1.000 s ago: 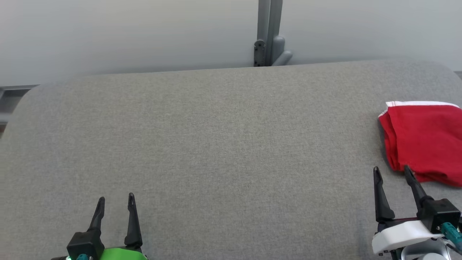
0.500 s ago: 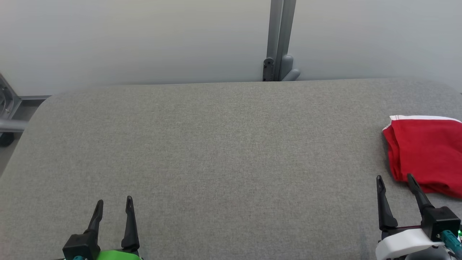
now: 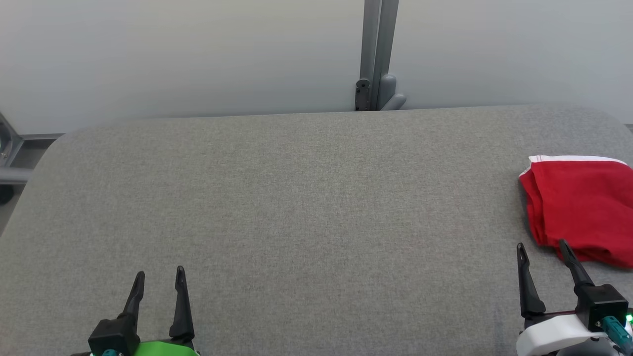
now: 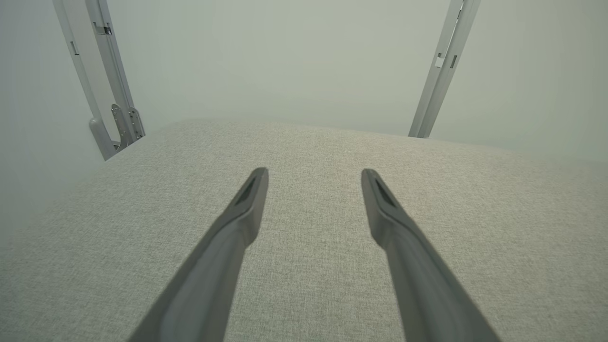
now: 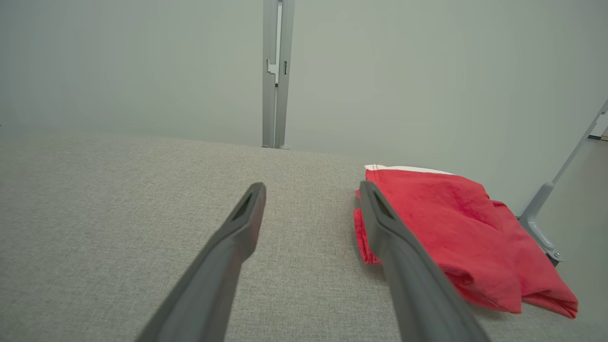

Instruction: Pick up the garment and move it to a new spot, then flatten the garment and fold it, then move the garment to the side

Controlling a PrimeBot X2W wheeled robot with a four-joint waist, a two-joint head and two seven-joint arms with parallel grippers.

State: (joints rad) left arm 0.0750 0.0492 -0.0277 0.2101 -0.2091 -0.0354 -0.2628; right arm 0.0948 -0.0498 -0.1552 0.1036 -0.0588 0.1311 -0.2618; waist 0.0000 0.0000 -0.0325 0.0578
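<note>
The garment is red with a white band along its far edge, and it lies folded in a compact bundle at the right edge of the grey padded table. The right wrist view has the garment to the right of the fingers. My right gripper hovers open just in front of and left of the garment, nothing between its fingers. Over bare table at the lower left, my left gripper stands open and empty. In the left wrist view, the left gripper points across empty fabric.
A pale wall runs behind the table, with a grey upright post at its far edge. A metal frame shows past the table's left end. The table's rounded corners lie at far left and far right.
The head camera has tilted, so the whole picture shifted down and a little sideways. Both grippers stay open and hold about the same places; the garment lies as before.
</note>
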